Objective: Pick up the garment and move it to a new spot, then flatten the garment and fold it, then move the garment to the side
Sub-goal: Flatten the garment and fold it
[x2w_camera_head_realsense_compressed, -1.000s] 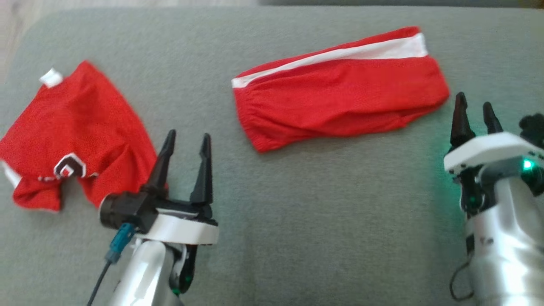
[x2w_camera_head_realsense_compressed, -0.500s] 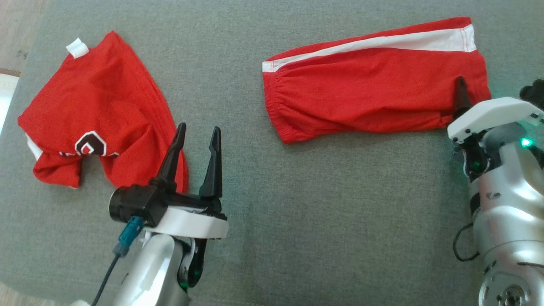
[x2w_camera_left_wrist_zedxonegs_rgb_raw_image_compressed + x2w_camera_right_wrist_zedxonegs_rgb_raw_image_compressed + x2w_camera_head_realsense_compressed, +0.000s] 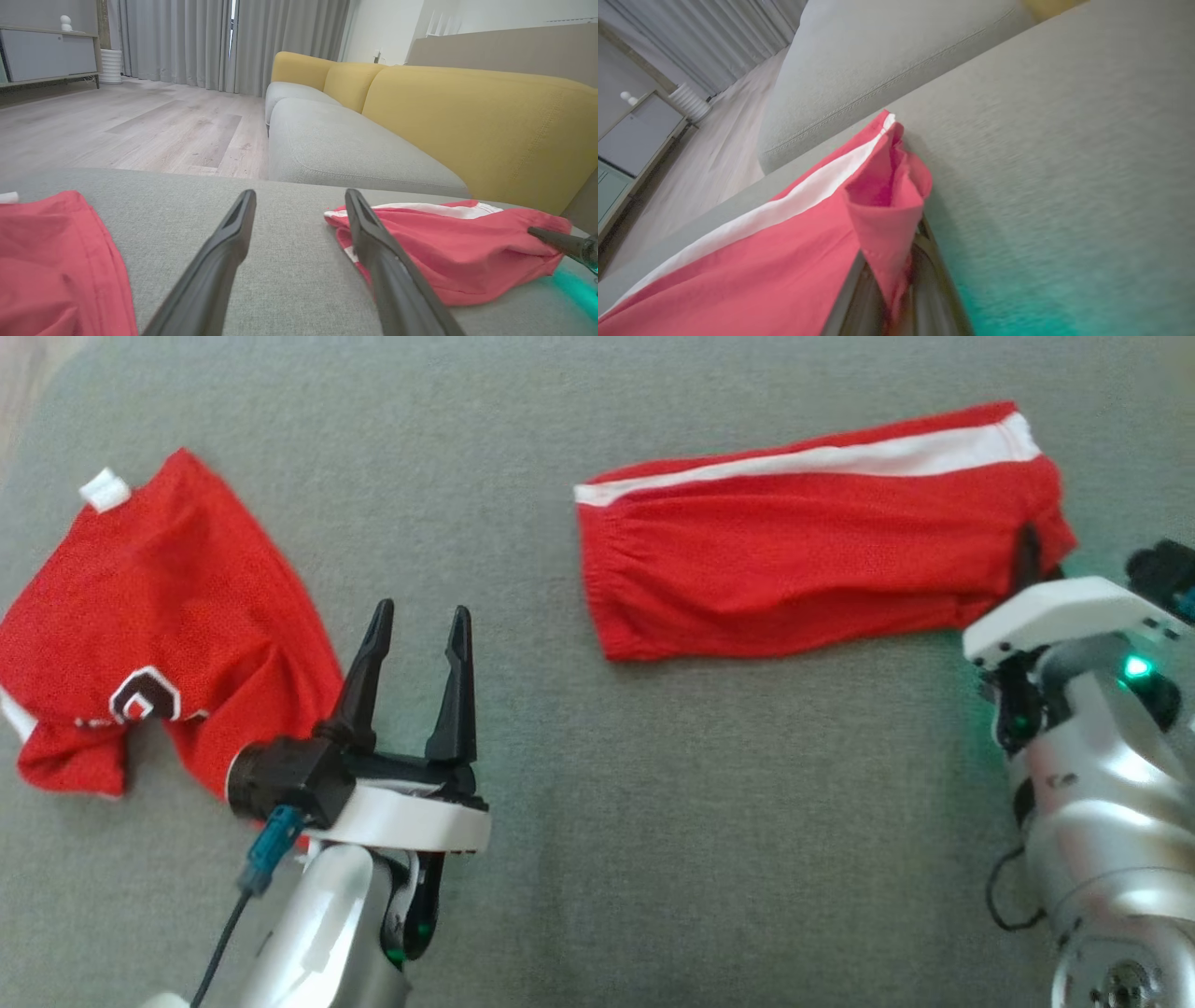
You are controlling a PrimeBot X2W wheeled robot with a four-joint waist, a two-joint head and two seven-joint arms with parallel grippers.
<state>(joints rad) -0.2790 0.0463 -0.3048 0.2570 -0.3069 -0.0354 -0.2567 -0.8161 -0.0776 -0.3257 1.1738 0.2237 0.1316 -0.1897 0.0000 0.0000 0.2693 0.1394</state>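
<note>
— Two tools: what has each got?
— The right tool point(image 3: 1029, 558) is pinched shut on the right-hand hem of the red shorts point(image 3: 803, 551), which lie along the far right of the grey cushion point(image 3: 709, 821). The left tool point(image 3: 420, 625) stands wide and holds nothing, beside a red jersey point(image 3: 159, 616).
— Progress?
— Barely begun, I'd say: gripped, not lifted. Moving, flattening, folding and setting aside remain. Bare cushion lies in front, and its far edge runs close behind the shorts.

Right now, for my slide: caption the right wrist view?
The right gripper shut on the shorts hem, over a grey cushion.
</note>
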